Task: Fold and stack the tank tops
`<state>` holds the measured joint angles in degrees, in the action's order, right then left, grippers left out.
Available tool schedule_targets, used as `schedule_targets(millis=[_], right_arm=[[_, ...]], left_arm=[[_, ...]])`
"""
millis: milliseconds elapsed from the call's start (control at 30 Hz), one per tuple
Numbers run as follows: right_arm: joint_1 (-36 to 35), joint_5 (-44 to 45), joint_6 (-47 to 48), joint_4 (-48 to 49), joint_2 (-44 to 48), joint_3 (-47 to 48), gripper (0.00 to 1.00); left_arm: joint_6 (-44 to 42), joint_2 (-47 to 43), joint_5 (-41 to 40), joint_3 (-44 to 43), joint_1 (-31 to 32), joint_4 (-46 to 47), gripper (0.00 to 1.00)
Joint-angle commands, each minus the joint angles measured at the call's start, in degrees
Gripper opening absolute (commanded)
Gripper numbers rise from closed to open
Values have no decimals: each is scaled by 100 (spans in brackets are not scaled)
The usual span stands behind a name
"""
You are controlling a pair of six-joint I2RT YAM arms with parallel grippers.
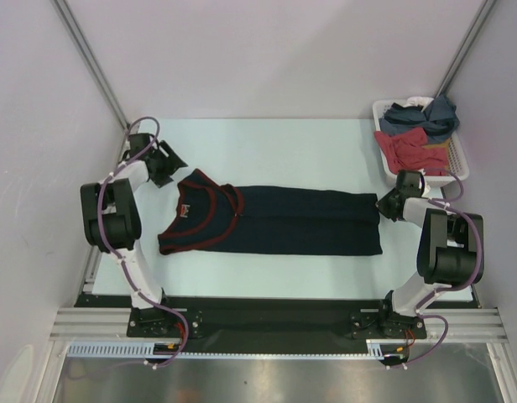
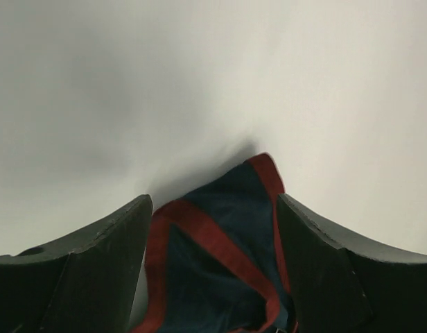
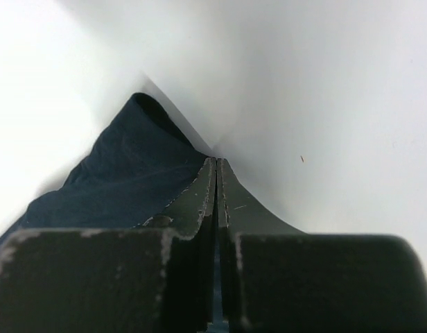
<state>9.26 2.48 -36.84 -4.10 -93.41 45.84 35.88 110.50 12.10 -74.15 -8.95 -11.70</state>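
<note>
The navy tank top (image 1: 300, 220) with reddish trim lies flat across the middle of the table, folded into a long band, neck to the left. My left gripper (image 1: 171, 164) is open at its far-left shoulder. In the left wrist view the red-trimmed strap (image 2: 220, 257) sits between the spread fingers of the left gripper (image 2: 213, 201), untouched by the pads. My right gripper (image 1: 383, 204) is at the hem's far-right corner. In the right wrist view it (image 3: 216, 161) is shut, with a sliver of navy cloth (image 3: 123, 166) pinched between the fingers. The slate-blue tank top (image 1: 433, 114) lies crumpled in the basket.
A white basket (image 1: 462, 161) stands at the back right corner, holding a red garment (image 1: 405, 149) and a bit of white cloth (image 1: 416, 102) beside the slate-blue top. Walls enclose the table on the left, back and right.
</note>
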Motion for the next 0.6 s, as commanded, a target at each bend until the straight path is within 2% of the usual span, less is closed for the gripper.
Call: schedule_targets(millis=[0,167,300,400,500,567], right_arm=[[32,95,-95,49,77,-32,0],[32,95,-43,67,86,-41,0],[32,16,-34,129,51,-5,0],[32,-28,-43,137,50,3,0],[32,-20,-43,129,77,-14,0],[32,-28,-43,137,86,-32,0]], left_arm=[[-414,392,197,-731,218,-279,78],[-1020,780,-75,-1557,464,-867,76],[-1565,807,-566,-1690,754,-1070,77],[-1671,920,-813,-1988,1025,-1360,76],[-1768,1174,-1147,-2428,1220,-1808,72],[-1795,1281,-1455,-2638,1325,-2071,64]])
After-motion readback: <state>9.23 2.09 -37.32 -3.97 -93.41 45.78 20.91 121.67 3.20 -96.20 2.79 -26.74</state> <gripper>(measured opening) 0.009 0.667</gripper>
